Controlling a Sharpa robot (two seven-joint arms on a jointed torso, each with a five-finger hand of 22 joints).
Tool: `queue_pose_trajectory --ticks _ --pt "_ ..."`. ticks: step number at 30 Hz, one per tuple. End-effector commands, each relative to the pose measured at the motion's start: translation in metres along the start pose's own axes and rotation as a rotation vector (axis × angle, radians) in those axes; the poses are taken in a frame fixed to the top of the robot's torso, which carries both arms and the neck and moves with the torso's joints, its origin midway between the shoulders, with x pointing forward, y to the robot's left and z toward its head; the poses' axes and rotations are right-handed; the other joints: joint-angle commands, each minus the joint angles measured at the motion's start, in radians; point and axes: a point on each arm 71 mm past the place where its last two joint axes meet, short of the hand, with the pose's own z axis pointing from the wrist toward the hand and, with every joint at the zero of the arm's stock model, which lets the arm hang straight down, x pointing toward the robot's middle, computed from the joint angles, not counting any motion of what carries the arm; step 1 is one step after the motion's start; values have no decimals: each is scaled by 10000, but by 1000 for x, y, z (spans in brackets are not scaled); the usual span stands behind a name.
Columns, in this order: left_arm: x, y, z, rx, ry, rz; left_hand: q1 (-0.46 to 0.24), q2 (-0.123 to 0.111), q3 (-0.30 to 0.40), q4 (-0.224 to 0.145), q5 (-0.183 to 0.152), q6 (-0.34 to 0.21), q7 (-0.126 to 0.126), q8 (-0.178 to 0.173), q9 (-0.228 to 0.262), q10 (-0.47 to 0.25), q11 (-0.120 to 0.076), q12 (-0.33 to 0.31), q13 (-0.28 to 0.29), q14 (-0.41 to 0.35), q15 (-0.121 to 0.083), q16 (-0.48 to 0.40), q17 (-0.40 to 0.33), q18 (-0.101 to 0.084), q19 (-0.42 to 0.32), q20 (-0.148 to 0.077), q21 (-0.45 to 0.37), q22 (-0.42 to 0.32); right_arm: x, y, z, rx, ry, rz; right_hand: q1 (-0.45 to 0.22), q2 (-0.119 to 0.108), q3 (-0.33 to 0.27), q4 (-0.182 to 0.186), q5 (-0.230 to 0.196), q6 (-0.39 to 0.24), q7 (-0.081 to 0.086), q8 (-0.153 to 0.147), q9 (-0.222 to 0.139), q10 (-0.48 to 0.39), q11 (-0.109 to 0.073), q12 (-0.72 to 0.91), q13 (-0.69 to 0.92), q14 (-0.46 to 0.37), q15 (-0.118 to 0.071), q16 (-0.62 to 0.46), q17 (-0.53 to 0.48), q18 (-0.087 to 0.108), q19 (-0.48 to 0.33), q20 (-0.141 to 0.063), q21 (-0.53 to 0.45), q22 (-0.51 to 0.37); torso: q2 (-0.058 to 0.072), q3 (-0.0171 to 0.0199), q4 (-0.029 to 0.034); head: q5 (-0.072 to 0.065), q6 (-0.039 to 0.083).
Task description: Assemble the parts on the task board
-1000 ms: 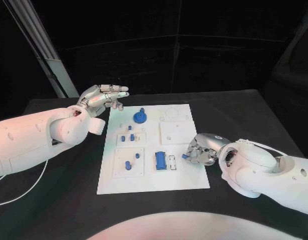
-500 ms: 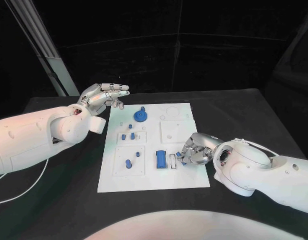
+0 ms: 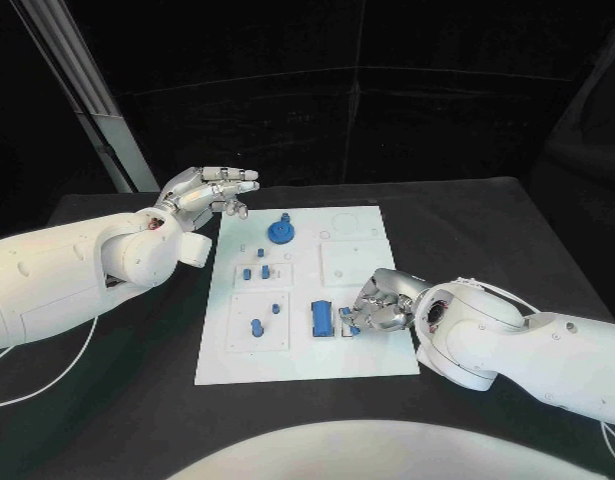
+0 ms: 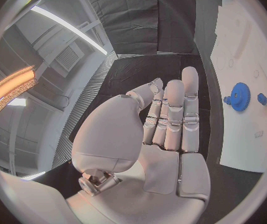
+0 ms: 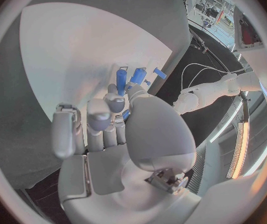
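Note:
The white task board (image 3: 350,352) lies mid-table. On it are a blue gear (image 3: 280,235), small blue pegs (image 3: 255,272), a blue oblong piece (image 3: 257,327) and a blue block (image 3: 319,317). My right hand (image 3: 375,304) is low over the board's right side, just right of the block, and pinches a small blue part (image 3: 350,328) at its fingertips. The right wrist view shows that part (image 5: 126,115) between thumb and finger of the right hand (image 5: 118,122), above the board (image 5: 77,59). My left hand (image 3: 206,190) is raised off the board's far left corner, fingers spread and holding nothing; the gear (image 4: 239,95) lies to the right of this left hand (image 4: 167,119).
A slanted metal post (image 3: 84,100) stands behind the table's far left corner. A white cable (image 3: 26,395) trails over the black table at the near left. Black table surface surrounds the board on all sides.
My right hand has moved left from the board's right edge onto the board, carrying the small blue part toward the blue block. The left hand has stayed put.

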Motion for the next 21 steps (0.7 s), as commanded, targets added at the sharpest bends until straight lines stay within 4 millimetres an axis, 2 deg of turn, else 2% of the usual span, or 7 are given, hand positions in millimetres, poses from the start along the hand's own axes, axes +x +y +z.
queue_pose_trajectory --ticks 1,9,21 --pt "1 -1 0 55 99 -67 -21 77 -33 -15 10 -52 6 37 -10 -67 -3 26 -15 -49 -13 23 0 145 -50 21 -56 -9 1 1 1 84 130 182 -116 -3 16 58 60 95 17 -8 28 81 3 -24 -31 69 -46 22 8 -82 74 -23 56 272 8 3 -8 26 5" --pt "1 -2 0 60 104 -69 -18 83 -32 -23 11 -69 10 46 -11 -90 0 44 -17 -55 -11 26 -11 146 -50 23 -58 -10 2 1 4 100 148 4 -160 2 19 84 40 127 7 1 45 60 -5 -141 -111 65 -52 14 -6 -80 69 -28 52 266 2 1 -6 27 -20" --pt "1 -2 0 57 98 -67 -18 83 -32 -23 11 -69 10 46 -11 -90 0 44 -17 -55 -11 26 -11 146 -50 23 -58 -10 3 4 6 18 175 -364 -434 -27 -44 226 -219 273 -44 61 148 112 -41 -98 -60 47 -81 -15 -49 -73 49 -56 35 242 -1 4 -13 31 -17"
